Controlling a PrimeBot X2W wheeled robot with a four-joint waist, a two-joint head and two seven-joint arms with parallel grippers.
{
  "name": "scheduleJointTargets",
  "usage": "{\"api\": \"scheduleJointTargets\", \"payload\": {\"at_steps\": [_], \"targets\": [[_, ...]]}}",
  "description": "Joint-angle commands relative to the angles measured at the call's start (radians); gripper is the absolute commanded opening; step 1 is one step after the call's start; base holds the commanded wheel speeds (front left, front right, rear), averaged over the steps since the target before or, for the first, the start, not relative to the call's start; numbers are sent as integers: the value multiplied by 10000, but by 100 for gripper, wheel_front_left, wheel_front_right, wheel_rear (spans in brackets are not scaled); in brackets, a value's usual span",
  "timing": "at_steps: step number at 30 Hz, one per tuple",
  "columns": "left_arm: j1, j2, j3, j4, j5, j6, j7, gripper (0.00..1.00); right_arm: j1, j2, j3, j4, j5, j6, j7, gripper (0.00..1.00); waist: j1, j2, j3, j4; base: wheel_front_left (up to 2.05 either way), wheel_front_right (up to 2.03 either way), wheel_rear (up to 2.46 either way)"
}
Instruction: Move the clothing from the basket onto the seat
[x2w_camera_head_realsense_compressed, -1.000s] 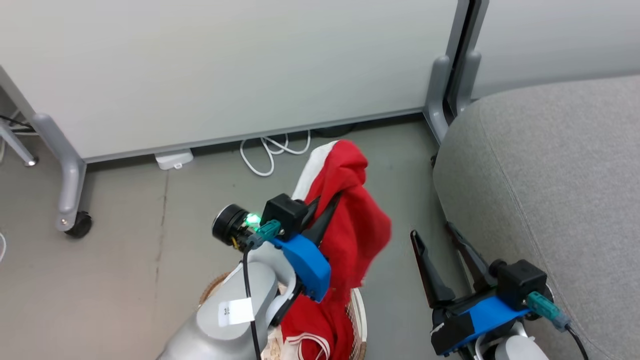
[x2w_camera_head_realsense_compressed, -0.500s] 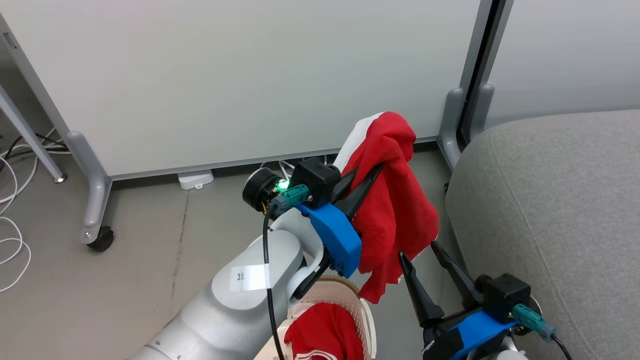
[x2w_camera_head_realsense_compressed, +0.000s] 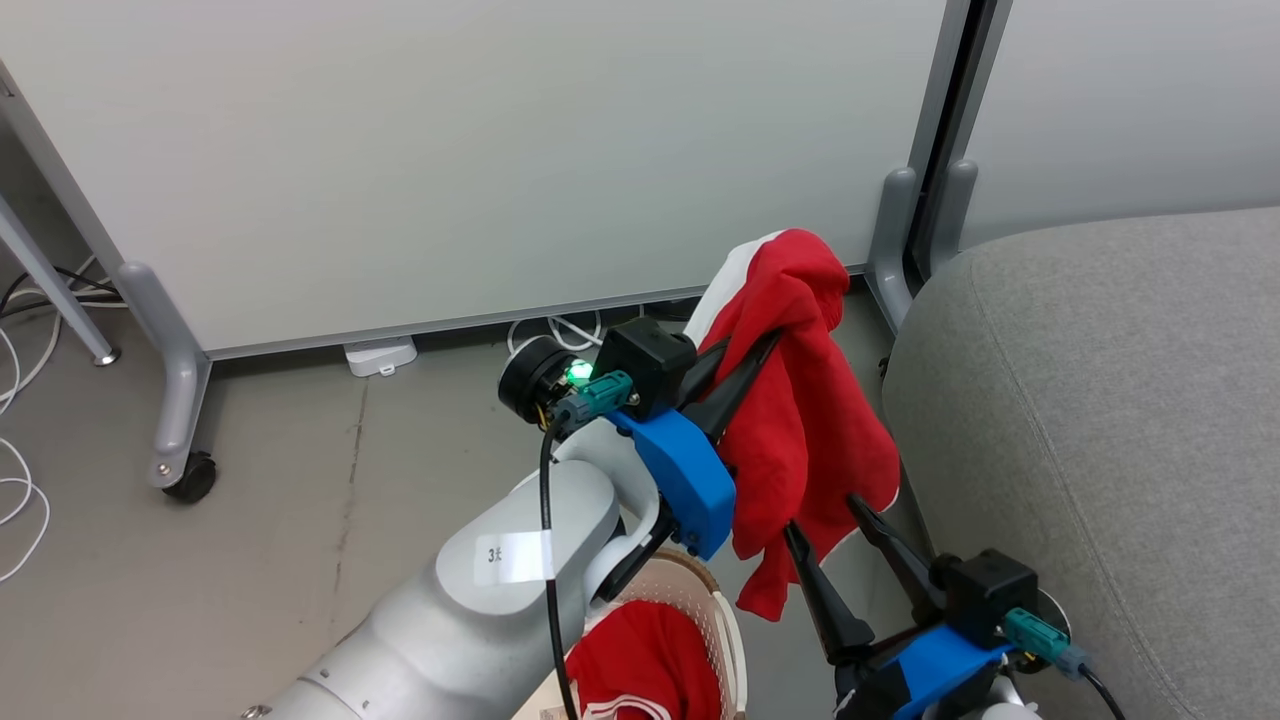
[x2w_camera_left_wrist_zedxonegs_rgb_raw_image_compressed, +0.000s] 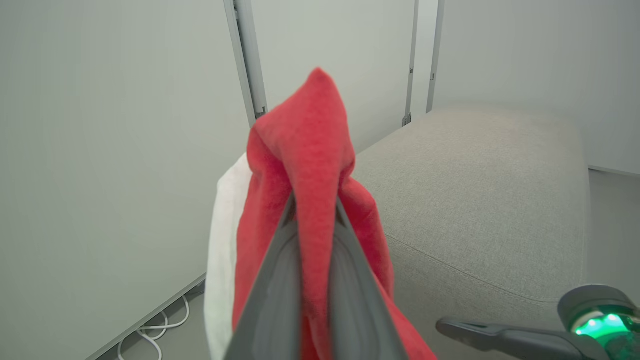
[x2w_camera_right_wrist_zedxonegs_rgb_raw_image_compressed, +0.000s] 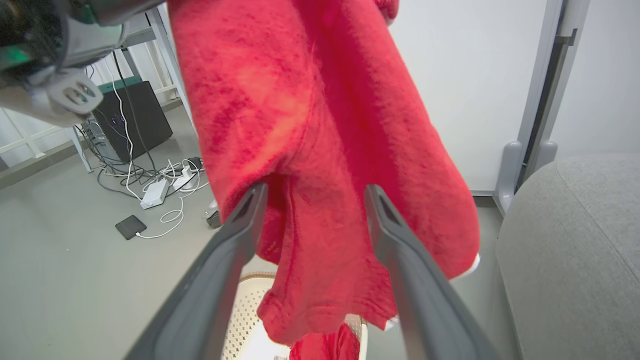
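Though limp, red white-panelled clothing (x2w_camera_head_realsense_compressed: 810, 430)

The garment (x2w_camera_head_realsense_compressed: 810, 440) is fuzzy red cloth, the seat (x2w_camera_head_realsense_compressed: 1100, 400) matt woven grey fabric, the basket (x2w_camera_head_realsense_compressed: 728, 650) smooth perforated plastic

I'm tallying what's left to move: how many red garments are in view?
2. The first garment hangs from the shut left gripper, beside the seat; the second garment lies in the basket. More may be hidden beneath it.
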Motion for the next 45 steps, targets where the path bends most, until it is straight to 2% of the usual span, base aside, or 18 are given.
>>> {"api": "scheduleJointTargets", "payload": {"at_steps": [1, 9, 31, 32, 34, 35, 45], "targets": [[-194, 7, -115, 30, -102, 62, -90, 0, -204, -25, 60, 144, -59, 1, 61, 100, 0, 0, 23, 10, 0, 0, 0], [-342, 5, -465, 64, -450, 107, -159, 0, -972, -25, 275, 938, -16, 1, -8, 100, 0, 0, 89, 59, 0, 0, 0], [-752, 6, -1146, 181, -1130, 260, -290, 0, -3802, -23, 1589, 3736, 1166, 1, -660, 98, 0, 0, 257, 303, 0, 0, 0], [-760, 8, -1159, 183, -1145, 271, -296, 0, -3863, -23, 1630, 3811, 1199, 1, -660, 74, 0, 0, 260, 310, 0, 0, 0], [-774, 5, -1201, 194, -1197, 298, -304, 0, -3947, -23, 1705, 3954, 1299, 1, -665, 9, 0, 0, 261, 321, 0, 0, 0], [-787, 6, -1214, 202, -1205, 308, -307, 0, -3984, -23, 1724, 3986, 1340, 1, -668, 0, 0, 0, 263, 323, 0, 0, 0], [-802, 6, -1236, 373, -1352, 373, -313, 0, -3759, -23, 1651, 3773, 1407, 1, -676, 0, 0, 0, 262, 233, 0, 0, 0]]}}
